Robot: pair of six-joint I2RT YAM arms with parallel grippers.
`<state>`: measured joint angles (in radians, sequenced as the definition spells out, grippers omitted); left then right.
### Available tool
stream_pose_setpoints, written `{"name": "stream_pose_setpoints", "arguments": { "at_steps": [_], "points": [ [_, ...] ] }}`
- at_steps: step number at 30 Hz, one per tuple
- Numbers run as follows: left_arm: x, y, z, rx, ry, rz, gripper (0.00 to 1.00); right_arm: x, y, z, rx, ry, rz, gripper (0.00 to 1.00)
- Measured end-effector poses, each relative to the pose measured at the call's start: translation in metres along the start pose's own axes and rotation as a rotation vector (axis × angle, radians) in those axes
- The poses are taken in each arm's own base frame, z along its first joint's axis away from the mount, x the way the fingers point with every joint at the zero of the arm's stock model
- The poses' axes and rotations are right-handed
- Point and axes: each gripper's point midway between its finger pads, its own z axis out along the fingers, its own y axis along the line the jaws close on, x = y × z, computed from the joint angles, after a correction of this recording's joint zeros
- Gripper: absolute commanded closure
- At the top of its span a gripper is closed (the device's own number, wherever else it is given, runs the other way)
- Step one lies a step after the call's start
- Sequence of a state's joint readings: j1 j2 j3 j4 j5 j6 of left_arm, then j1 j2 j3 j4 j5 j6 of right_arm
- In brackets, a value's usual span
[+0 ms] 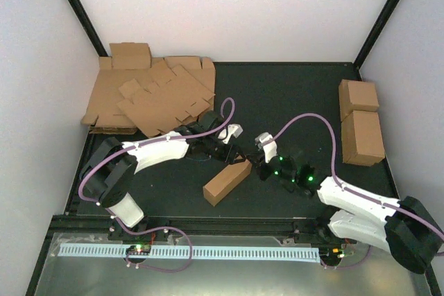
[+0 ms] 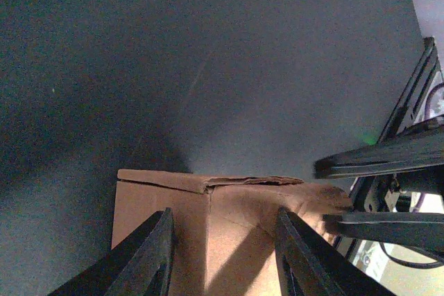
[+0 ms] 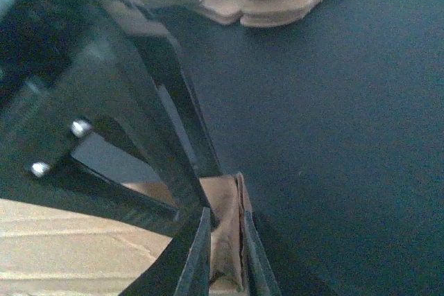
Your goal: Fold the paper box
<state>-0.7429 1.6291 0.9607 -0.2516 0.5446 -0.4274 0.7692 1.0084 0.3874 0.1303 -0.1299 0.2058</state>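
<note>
Nearest our bases, the paper box [image 1: 223, 184] lies on its side across the middle of the dark table [image 1: 298, 95]. It is already a long closed tube, slanting away from us with its far end pointing up and to the right. At that far end both our grippers meet, almost touching each other. Our left gripper [image 2: 223, 221] stands about half open, its two fingers over the top face of the box, which spreads wider than the gap between them. We cannot tell whether the pads press on the cardboard or hang just above it. Our right gripper [image 3: 225, 221] is nearly closed, with its fingers apart at the end flap. The seam at that end gapes a little, so we judge the end closure is not yet tucked home. A pinch there would be narrow and could slip off the flap, or crease or tear it if we pull at an angle. If the left fingers bear too lightly, the box may slide or swing on the table. The grippers are so close that either could knock the other. Beyond, well apart, lie a heap of flat sheets [image 1: 149, 98] at far left and two finished boxes [image 1: 361, 123] at far right.
</note>
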Motion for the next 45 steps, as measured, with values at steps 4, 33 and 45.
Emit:
{"name": "stream_pose_setpoints", "arguments": {
  "at_steps": [4,33,45],
  "points": [
    [0.0,0.0,0.0,0.002,-0.001,0.001,0.59,0.016,-0.003,0.005,0.004,0.042,0.017,0.87],
    [0.003,0.0,0.002,-0.001,0.002,0.011,0.61,0.014,-0.006,0.003,0.026,0.048,0.062,0.96],
    [0.006,-0.006,0.005,-0.007,0.003,0.034,0.61,-0.028,0.009,-0.007,-0.019,0.043,0.096,0.87]
  ]
}}
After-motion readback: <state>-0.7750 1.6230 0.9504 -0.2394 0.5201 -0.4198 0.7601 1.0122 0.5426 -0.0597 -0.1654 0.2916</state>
